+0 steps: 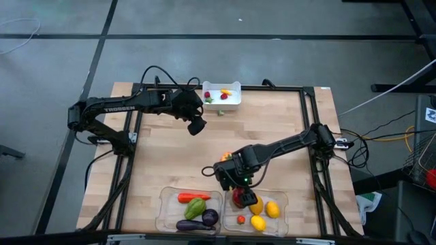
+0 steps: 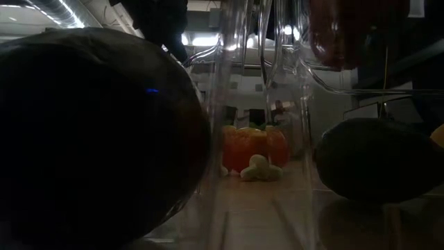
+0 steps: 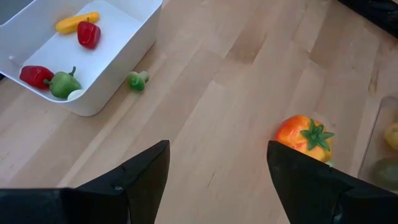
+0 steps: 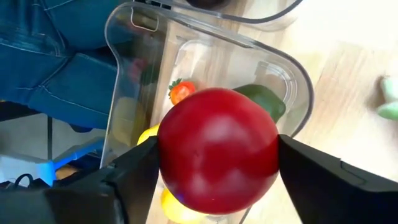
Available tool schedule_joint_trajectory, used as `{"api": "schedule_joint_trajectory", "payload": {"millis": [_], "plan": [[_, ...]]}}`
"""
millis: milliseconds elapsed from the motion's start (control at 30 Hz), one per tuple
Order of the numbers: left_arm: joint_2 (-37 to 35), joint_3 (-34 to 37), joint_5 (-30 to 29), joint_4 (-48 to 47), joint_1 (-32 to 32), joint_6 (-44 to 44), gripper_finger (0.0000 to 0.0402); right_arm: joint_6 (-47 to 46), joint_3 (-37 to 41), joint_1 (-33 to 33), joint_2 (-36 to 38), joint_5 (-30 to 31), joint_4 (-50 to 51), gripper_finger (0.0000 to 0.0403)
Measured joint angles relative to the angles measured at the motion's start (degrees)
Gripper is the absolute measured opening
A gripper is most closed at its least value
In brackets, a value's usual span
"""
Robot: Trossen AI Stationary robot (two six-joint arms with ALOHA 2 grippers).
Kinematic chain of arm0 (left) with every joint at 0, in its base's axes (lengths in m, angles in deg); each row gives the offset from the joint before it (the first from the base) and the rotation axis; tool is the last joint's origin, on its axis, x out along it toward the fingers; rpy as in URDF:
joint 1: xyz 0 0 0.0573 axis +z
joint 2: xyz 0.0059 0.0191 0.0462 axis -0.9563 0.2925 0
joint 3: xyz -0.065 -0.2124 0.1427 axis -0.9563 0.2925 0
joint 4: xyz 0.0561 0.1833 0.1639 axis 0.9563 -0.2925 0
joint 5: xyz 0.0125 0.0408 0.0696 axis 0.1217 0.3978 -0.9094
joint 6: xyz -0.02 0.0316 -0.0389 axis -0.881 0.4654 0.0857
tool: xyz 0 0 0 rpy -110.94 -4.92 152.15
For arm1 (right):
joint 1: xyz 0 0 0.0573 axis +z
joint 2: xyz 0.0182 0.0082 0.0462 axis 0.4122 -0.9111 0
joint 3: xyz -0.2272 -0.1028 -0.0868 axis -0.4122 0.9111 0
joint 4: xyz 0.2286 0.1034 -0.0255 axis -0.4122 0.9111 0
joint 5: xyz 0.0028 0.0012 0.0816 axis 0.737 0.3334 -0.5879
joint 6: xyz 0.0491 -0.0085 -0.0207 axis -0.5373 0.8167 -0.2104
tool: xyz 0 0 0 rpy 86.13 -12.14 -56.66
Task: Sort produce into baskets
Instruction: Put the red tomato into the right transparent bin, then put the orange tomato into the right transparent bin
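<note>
Red apple (image 4: 217, 149) sitting right between the right gripper (image 1: 240, 194) fingers, low centre of the high view, over the far edge of the right clear tray (image 1: 281, 221). Jaws spread wide around it, sides close to or touching the apple, can't tell which. Left gripper (image 1: 195, 124) up in the upper middle, hanging open and empty, near the white bin (image 1: 232, 101). Orange tomato (image 3: 305, 135) loose on the table (image 1: 163, 163), mid-frame.

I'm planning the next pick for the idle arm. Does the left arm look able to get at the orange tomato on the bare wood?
Probably yes. The left gripper hangs open over bare table, and the orange tomato stands alone ahead of it. The right gripper, holding the red apple, works close by, so the arms might crowd.
</note>
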Motion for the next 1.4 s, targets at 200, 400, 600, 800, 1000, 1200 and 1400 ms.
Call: {"api": "schedule_joint_trajectory", "payload": {"millis": [200,400,600,800,1000,1200,1400], "plan": [[0.00,0.00,0.00,0.00,0.00,0.00,0.0265,0.40,0.00,0.00,0.00,0.06,-0.22,0.0360],[0.00,0.00,0.00,0.00,0.00,0.00,0.0265,0.44,0.00,-0.37,0.00,0.53,0.28,0.0386],[0.00,0.00,0.00,0.00,0.00,0.00,0.0265,1.02,-1.77,-1.99,0.15,1.63,3.56,0.0379],[0.00,0.02,0.00,-0.03,0.00,0.00,0.0265,5.38,-4.86,-4.02,1.49,12.52,5.71,0.0379],[0.00,0.04,0.00,-0.39,0.00,0.00,0.0265,5.23,-4.83,-8.29,1.79,25.16,6.91,0.0378],[0.00,0.04,0.00,-1.15,0.00,0.00,0.0265,1.74,-2.94,-12.48,1.79,24.45,4.27,0.0382],[0.00,0.04,0.00,-1.25,0.00,0.00,0.0265,2.91,3.56,-14.10,1.79,18.50,0.37,0.0395]]}}
